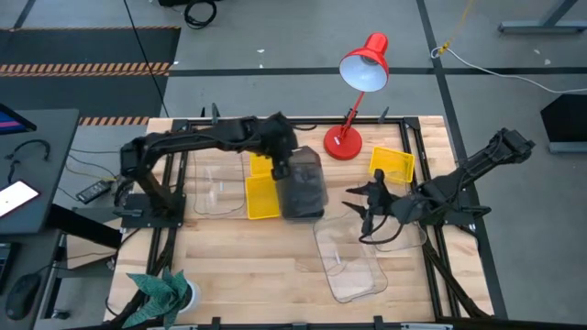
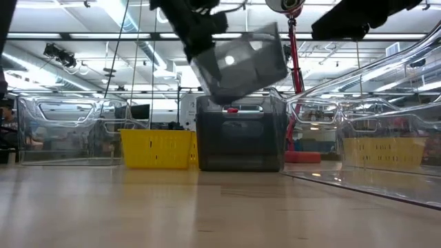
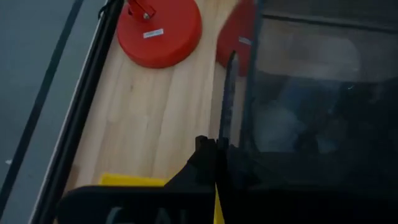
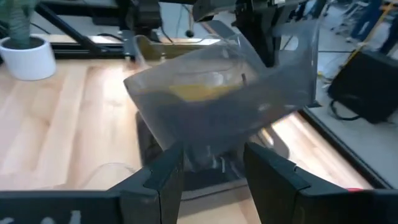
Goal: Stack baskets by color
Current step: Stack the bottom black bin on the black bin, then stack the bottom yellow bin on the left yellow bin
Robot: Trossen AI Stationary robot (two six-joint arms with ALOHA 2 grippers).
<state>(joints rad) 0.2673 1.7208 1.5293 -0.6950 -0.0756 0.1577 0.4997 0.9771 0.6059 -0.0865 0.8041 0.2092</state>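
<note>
A smoky dark-grey basket (image 2: 242, 63) hangs tilted in the air, with my left gripper (image 1: 286, 170) shut on it. Right below it a second dark-grey basket (image 2: 241, 136) stands on its bottom on the table. Beside these lie a yellow basket (image 1: 262, 194) and, farther back, another yellow one (image 1: 260, 163). A third yellow basket (image 1: 393, 163) sits at the back right. My right gripper (image 1: 362, 206) hovers open to the right of the grey baskets, fingers toward them, nothing between them. My left gripper pinches the upper edge of the grey basket's back wall (image 3: 230, 93), which runs on from between the shut fingers (image 3: 205, 163). The fingers slant down from the table's left. The basket is lifted clear and tilted above the grey basket that stands on the table.
A clear basket (image 1: 209, 188) stands at the left, and another (image 1: 350, 261) lies near the front, right of the middle. A third clear one (image 1: 401, 236) sits under my right arm. A red desk lamp (image 1: 344, 142) stands at the back, a potted plant (image 1: 165, 291) at the front left.
</note>
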